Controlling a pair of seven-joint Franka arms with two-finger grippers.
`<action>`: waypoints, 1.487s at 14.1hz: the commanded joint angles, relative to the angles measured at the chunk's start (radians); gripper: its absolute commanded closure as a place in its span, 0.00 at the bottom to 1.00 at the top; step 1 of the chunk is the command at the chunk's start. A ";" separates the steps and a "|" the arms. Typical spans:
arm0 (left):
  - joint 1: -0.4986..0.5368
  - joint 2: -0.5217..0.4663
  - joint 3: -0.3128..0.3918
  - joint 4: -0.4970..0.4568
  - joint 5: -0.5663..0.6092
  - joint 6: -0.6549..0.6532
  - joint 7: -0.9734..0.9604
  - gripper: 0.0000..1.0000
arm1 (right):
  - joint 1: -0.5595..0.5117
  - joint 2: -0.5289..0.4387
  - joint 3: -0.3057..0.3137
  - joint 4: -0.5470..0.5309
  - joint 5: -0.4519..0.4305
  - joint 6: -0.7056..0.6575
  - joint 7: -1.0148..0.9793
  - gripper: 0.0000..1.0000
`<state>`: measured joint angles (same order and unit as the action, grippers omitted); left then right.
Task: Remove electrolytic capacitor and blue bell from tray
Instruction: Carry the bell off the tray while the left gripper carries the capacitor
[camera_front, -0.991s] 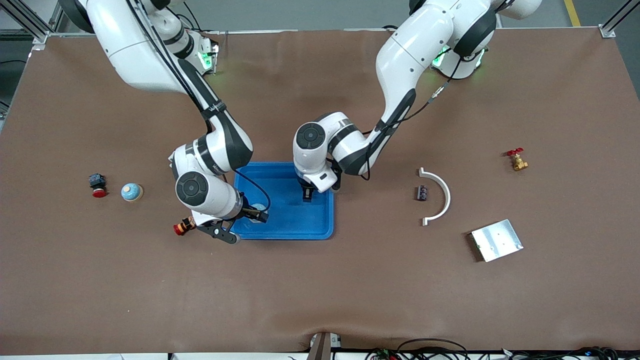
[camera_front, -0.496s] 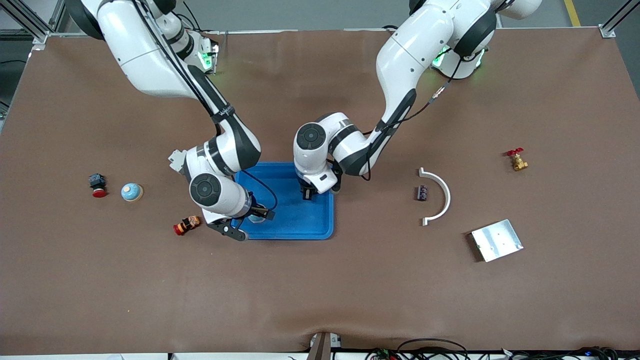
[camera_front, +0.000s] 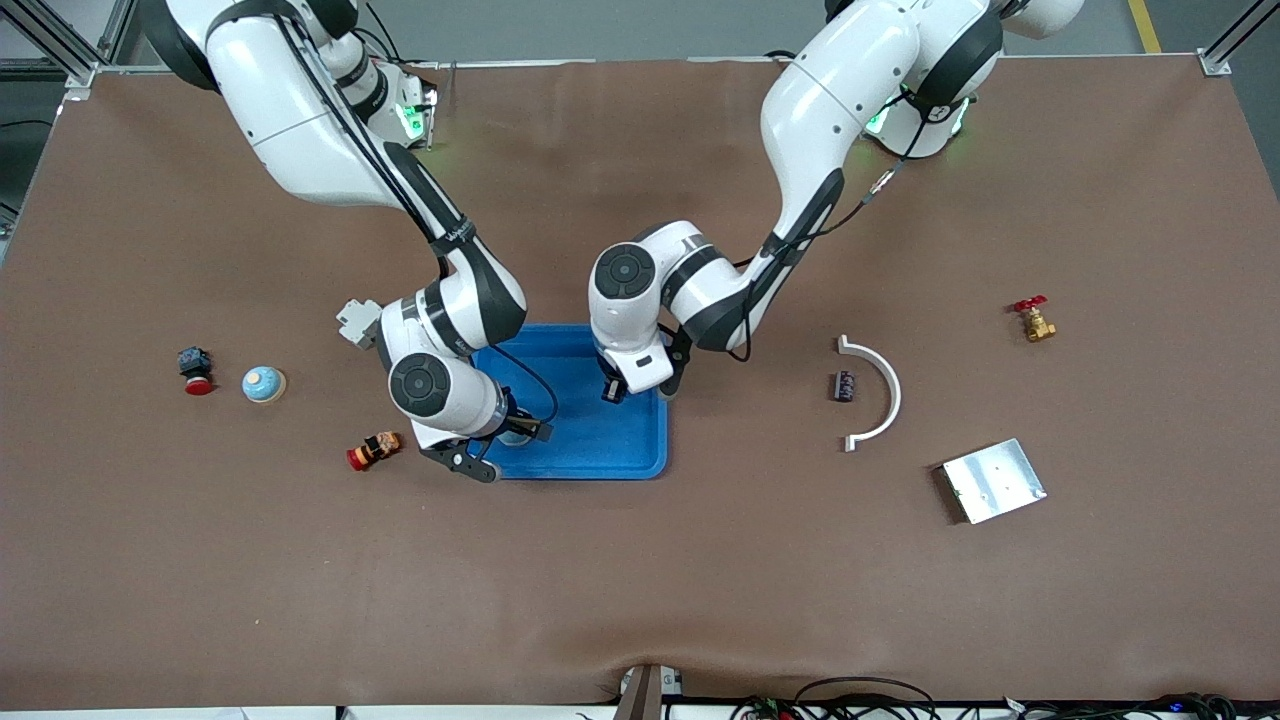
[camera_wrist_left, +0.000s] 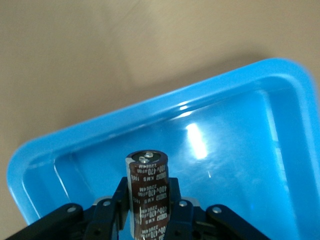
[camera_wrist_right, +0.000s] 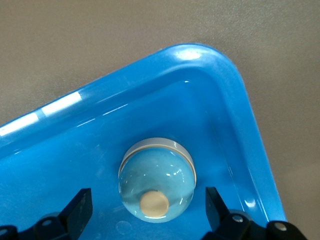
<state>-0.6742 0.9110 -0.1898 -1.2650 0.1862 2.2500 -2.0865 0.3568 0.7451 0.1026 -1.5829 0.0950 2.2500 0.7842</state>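
Observation:
A blue tray (camera_front: 590, 445) lies mid-table. My left gripper (camera_front: 611, 392) hangs over the tray's edge toward the left arm's end. In the left wrist view it (camera_wrist_left: 147, 189) is shut on a dark brown capacitor (camera_wrist_left: 146, 190) with white print, held upright over the tray (camera_wrist_left: 150, 100). My right gripper (camera_front: 518, 432) is over the tray's corner toward the right arm's end. In the right wrist view it (camera_wrist_right: 148, 202) is open, its fingers (camera_wrist_right: 80, 207) on either side of a pale blue bell (camera_wrist_right: 156, 180) with a beige button. The bell rests on the tray's floor (camera_wrist_right: 125, 75).
A second pale blue bell (camera_front: 264, 383) and a red push button (camera_front: 195, 370) lie toward the right arm's end. An orange and red part (camera_front: 372, 450) lies beside the tray. A white curved piece (camera_front: 870, 356), dark block (camera_front: 845, 385), metal plate (camera_front: 993, 480) and brass valve (camera_front: 1033, 320) lie toward the left arm's end.
My right arm's wrist has shifted toward the left arm's end, over the tray's corner, uncovering the orange and red part. My left gripper has barely moved.

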 joint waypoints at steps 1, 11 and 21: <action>0.034 -0.053 0.000 -0.022 0.015 -0.059 0.136 1.00 | 0.001 0.010 0.002 0.001 0.003 0.011 0.015 0.00; 0.125 -0.109 -0.013 -0.138 0.013 -0.067 0.572 1.00 | -0.032 -0.067 0.002 0.052 0.003 -0.111 -0.002 0.94; 0.422 -0.467 -0.088 -0.735 0.010 0.258 1.216 1.00 | -0.295 -0.153 -0.008 -0.014 -0.130 -0.279 -0.563 0.99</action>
<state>-0.3536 0.5514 -0.2218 -1.8511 0.1863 2.4780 -0.9778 0.1041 0.6233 0.0789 -1.5507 -0.0044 1.9606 0.2965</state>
